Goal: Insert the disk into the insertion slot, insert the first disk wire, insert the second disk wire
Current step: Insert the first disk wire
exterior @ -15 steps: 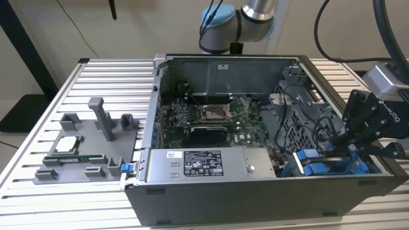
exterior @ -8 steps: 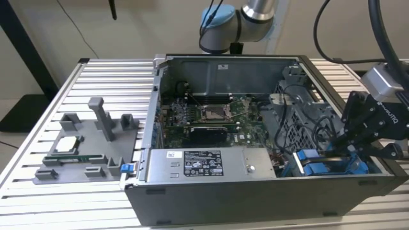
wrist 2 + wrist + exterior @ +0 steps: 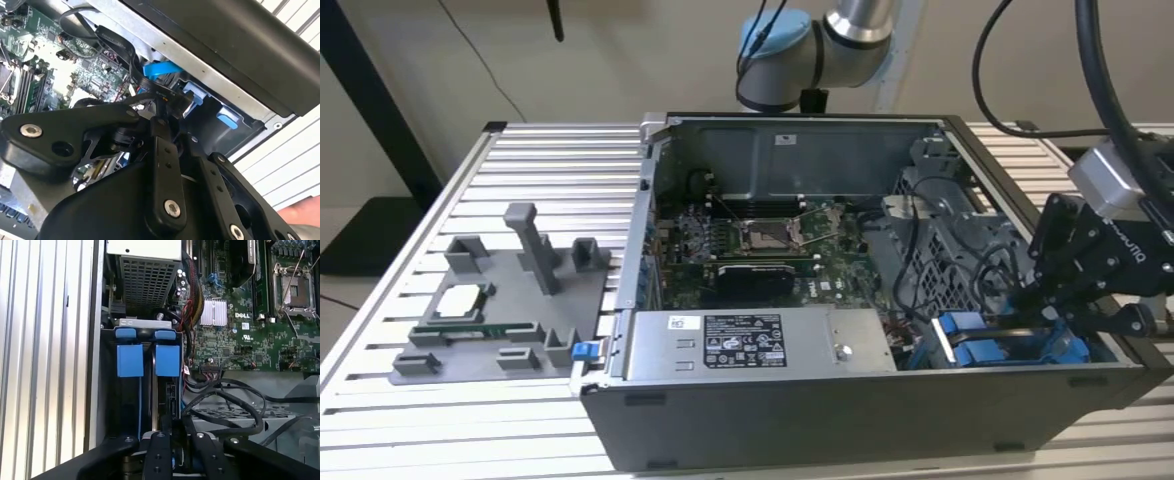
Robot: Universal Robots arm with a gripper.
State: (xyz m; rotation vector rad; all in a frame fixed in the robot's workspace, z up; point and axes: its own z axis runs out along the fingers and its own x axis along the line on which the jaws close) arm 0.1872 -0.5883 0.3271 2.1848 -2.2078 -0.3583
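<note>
In the exterior view an open black tower computer case (image 3: pixel 854 425) lies on its side on a slatted aluminium table (image 3: pixel 480 430). A green motherboard (image 3: pixel 761 240) lines its floor and a silver labelled power-supply box (image 3: pixel 747 345) sits along the near wall. At the exterior view's right the black linkage gripper (image 3: pixel 1034 312) reaches down into the case corner. Its tips are just above the blue plastic fittings of the insertion slot (image 3: pixel 987 350), a bay of the grey perforated-metal drive cage (image 3: pixel 961 255). A grey moulded fixture tray (image 3: pixel 507 320) rests well apart on the table at the exterior view's left. In the second wrist view the gripper (image 3: pixel 169 112) has its fingers (image 3: pixel 160 135) drawn narrow and pinched on the blocky black plug of a black disk wire (image 3: pixel 172 100), whose cable curves away toward the motherboard (image 3: pixel 45 60). A flat bright blue cable (image 3: pixel 160 67) passes just beyond the plug. In the first wrist view the gripper (image 3: pixel 169 427), its fingers close together, hangs over the insertion slot (image 3: pixel 152 390). There the disk (image 3: pixel 167 365), a drive standing on edge in a bright blue plastic carrier, is seated in the bay nearer the motherboard (image 3: pixel 240 335). A second blue carrier tab (image 3: pixel 130 360) stands just beside it.
</note>
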